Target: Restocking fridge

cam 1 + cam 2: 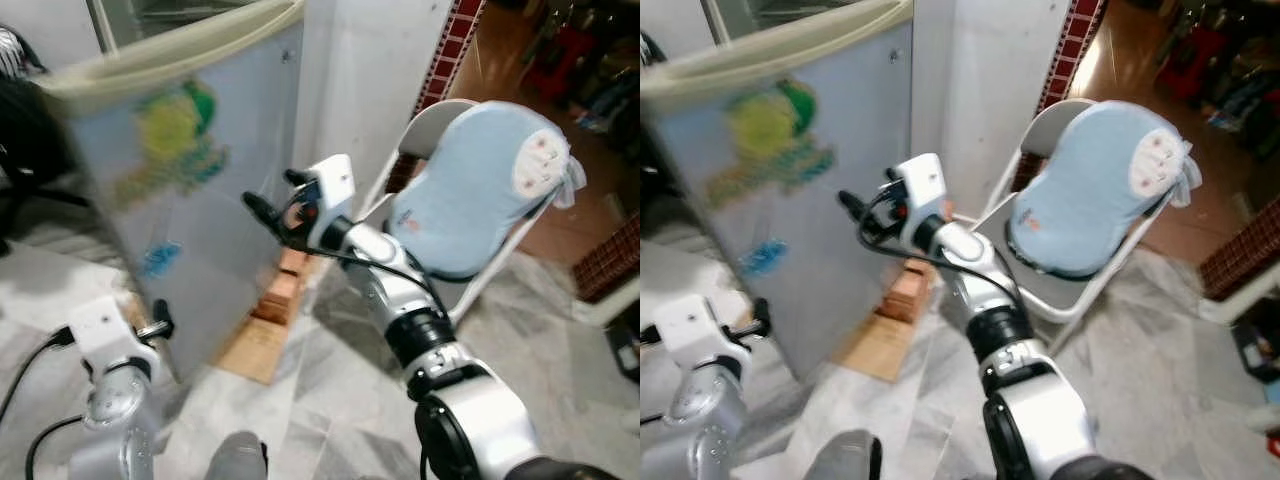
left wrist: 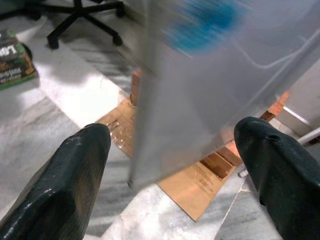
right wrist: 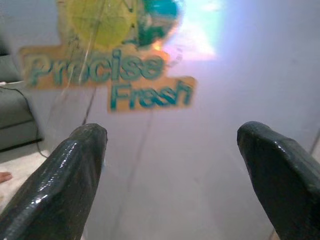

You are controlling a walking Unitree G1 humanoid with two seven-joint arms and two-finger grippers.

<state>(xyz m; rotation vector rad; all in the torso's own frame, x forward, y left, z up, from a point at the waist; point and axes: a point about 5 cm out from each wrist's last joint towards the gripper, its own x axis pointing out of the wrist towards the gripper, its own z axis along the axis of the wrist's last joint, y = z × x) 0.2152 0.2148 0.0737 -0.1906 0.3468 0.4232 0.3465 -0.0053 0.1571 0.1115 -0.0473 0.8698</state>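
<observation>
The fridge [image 1: 190, 190] stands on the left, its grey door blurred. A sticker [image 3: 112, 82] on the door says "Precise Fresh". The right gripper [image 1: 268, 212] is up close to the door, pointing at it, its 2 fingers [image 3: 65, 185] wide apart and holding nothing. The left gripper [image 2: 175, 185] is low by the door's bottom edge, also wide open and empty. Bricks [image 1: 283, 290] and cardboard [image 1: 258, 348] lie under the fridge. A chair [image 1: 440, 200] with a blue cushion [image 1: 480, 185] stands to the right.
</observation>
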